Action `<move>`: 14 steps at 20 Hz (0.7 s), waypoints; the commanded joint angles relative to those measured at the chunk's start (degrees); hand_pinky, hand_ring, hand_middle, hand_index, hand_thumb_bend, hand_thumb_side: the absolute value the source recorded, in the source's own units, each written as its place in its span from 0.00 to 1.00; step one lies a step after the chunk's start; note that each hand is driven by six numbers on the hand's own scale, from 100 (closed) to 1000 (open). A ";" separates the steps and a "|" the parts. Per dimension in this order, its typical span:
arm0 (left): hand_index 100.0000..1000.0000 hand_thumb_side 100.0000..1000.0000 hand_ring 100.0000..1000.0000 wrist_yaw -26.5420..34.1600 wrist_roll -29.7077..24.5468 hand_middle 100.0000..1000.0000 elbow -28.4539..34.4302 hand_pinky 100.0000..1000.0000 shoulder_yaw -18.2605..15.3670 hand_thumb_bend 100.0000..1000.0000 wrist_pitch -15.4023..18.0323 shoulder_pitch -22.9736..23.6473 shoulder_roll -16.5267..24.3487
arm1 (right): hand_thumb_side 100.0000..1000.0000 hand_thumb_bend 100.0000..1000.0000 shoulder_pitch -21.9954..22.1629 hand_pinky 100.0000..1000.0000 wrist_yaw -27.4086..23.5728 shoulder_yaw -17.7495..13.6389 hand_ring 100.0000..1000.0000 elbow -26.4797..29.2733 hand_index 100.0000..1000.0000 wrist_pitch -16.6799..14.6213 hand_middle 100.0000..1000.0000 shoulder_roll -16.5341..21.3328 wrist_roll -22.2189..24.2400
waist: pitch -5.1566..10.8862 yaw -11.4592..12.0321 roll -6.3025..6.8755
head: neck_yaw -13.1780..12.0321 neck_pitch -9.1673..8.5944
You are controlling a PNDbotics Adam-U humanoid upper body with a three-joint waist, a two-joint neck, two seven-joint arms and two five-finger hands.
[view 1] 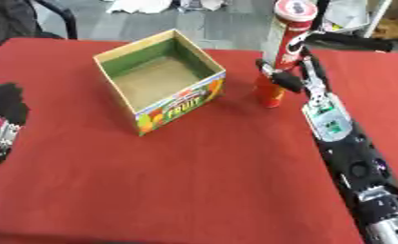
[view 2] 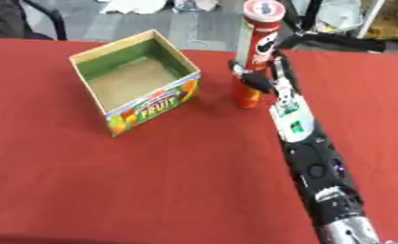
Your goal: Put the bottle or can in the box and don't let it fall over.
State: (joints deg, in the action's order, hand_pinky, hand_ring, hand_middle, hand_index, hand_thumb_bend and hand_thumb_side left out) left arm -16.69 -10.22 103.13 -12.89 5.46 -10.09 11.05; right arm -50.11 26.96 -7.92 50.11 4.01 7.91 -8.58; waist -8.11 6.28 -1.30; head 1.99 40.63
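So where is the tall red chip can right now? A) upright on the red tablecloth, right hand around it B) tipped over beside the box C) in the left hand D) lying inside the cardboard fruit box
A: the tall red chip can stands upright on the red tablecloth, right hand curled round it, beside the cardboard fruit box.

- Can (view 1: 283, 52): tall, slim red tube with a round red lid on top and a printed label down its side. It stands upright, or very nearly so, with its base on the red tablecloth, just to the right of the box and apart from it. Its lower middle is partly hidden.
- Box (view 1: 165, 102): open-topped cardboard carton, plain brown inside with a green band along the upper inner walls. The outer front face carries bright fruit pictures and the word "FRUIT". It sits flat on the cloth, turned so one corner points toward the viewer. Nothing lies inside.
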 commanded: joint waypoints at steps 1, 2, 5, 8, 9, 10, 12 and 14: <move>0.88 0.78 0.82 0.43 -0.13 0.77 1.26 0.89 0.08 0.42 0.06 -0.69 0.53 | 0.39 0.46 -1.52 0.96 -1.51 -0.39 0.89 0.34 1.00 0.05 0.94 1.10 -0.93 | 0.65 0.11 0.09 | 0.22 -0.91; 0.88 0.78 0.82 0.44 -0.11 0.77 1.26 0.89 0.08 0.42 0.04 -0.70 0.51 | 0.38 0.46 -1.51 0.96 -2.00 -0.43 0.90 0.36 1.00 0.00 0.94 1.03 -1.13 | 0.66 0.17 0.08 | 0.23 -0.93; 0.88 0.78 0.82 0.45 -0.11 0.77 1.28 0.89 0.09 0.42 0.03 -0.72 0.48 | 0.31 0.37 -1.50 0.96 -3.25 -0.59 0.90 0.42 0.90 -0.14 0.94 0.92 -2.08 | 0.66 0.40 0.03 | 0.31 -1.02; 0.88 0.78 0.82 0.45 -0.07 0.77 1.30 0.89 0.07 0.42 0.00 -0.72 0.46 | 0.11 0.13 -1.53 0.96 -5.07 -1.09 0.91 -0.08 0.67 0.41 0.93 0.91 -3.76 | 0.67 0.69 -0.03 | 0.34 -1.07; 0.88 0.78 0.82 0.46 -0.06 0.77 1.30 0.89 0.07 0.42 -0.02 -0.72 0.45 | 0.05 0.07 -1.53 0.96 -5.93 -1.24 0.91 -0.35 0.61 0.71 0.93 0.92 -4.43 | 0.67 0.80 -0.05 | 0.35 -1.12; 0.88 0.78 0.82 0.46 -0.06 0.77 1.30 0.89 0.07 0.42 -0.03 -0.72 0.44 | 0.00 0.02 -1.54 0.95 -7.02 -1.36 0.91 -0.70 0.57 1.04 0.92 0.92 -4.86 | 0.68 0.90 -0.08 | 0.34 -1.14; 0.88 0.78 0.82 0.45 -0.06 0.77 1.31 0.89 0.06 0.42 -0.05 -0.71 0.43 | 0.00 0.00 -1.56 0.95 -8.87 -1.31 0.90 -1.22 0.46 1.41 0.90 1.06 -5.31 | 0.69 1.04 -0.13 | 0.35 -1.22; 0.88 0.78 0.82 0.44 -0.04 0.77 1.31 0.89 0.05 0.42 -0.08 -0.70 0.42 | 0.00 0.00 -1.54 0.94 -9.95 -1.25 0.89 -1.46 0.41 1.64 0.88 1.24 -6.00 | 0.70 1.12 -0.17 | 0.34 -1.25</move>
State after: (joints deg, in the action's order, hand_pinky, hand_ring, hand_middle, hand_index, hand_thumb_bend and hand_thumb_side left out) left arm -16.67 -10.22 103.14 -12.89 5.42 -10.12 11.04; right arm -50.88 17.73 -8.84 48.99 5.34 7.83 -14.00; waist -8.11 7.40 -1.65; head 2.17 40.12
